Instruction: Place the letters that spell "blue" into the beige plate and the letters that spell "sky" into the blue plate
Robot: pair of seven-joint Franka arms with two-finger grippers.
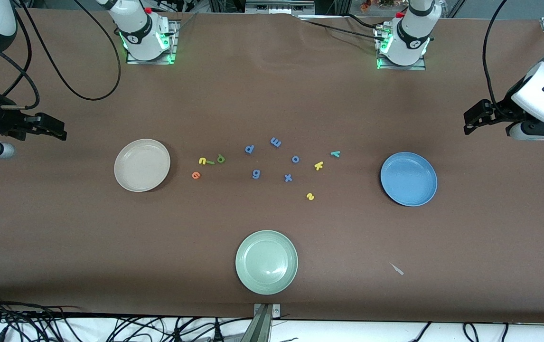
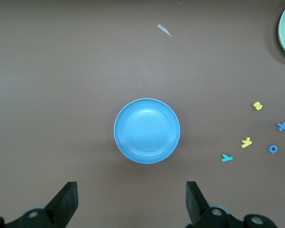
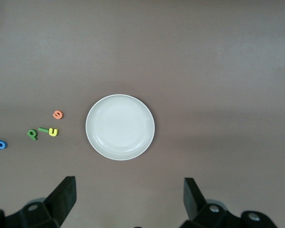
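The beige plate [image 1: 142,165] [image 3: 119,127] lies empty toward the right arm's end. Beside it lie the orange e [image 1: 196,175] [image 3: 58,114], yellow u [image 1: 202,160], light green l [image 1: 210,162] and dark green letter [image 1: 220,158]. The blue plate [image 1: 408,178] [image 2: 147,130] lies empty toward the left arm's end. Close to it are the teal y [image 1: 335,153] [image 2: 226,157], yellow k [image 1: 318,165] [image 2: 246,142] and yellow s [image 1: 310,196] [image 2: 258,105]. My right gripper [image 1: 62,130] [image 3: 129,197] hangs open in the air off the beige plate's outer side. My left gripper [image 1: 467,122] [image 2: 132,199] hangs open off the blue plate's outer side. Both hold nothing.
Several blue letters [image 1: 275,141] lie scattered mid-table between the two letter groups. A pale green plate [image 1: 266,261] sits nearer the front camera. A small scrap [image 1: 397,269] lies on the brown table, nearer the camera than the blue plate.
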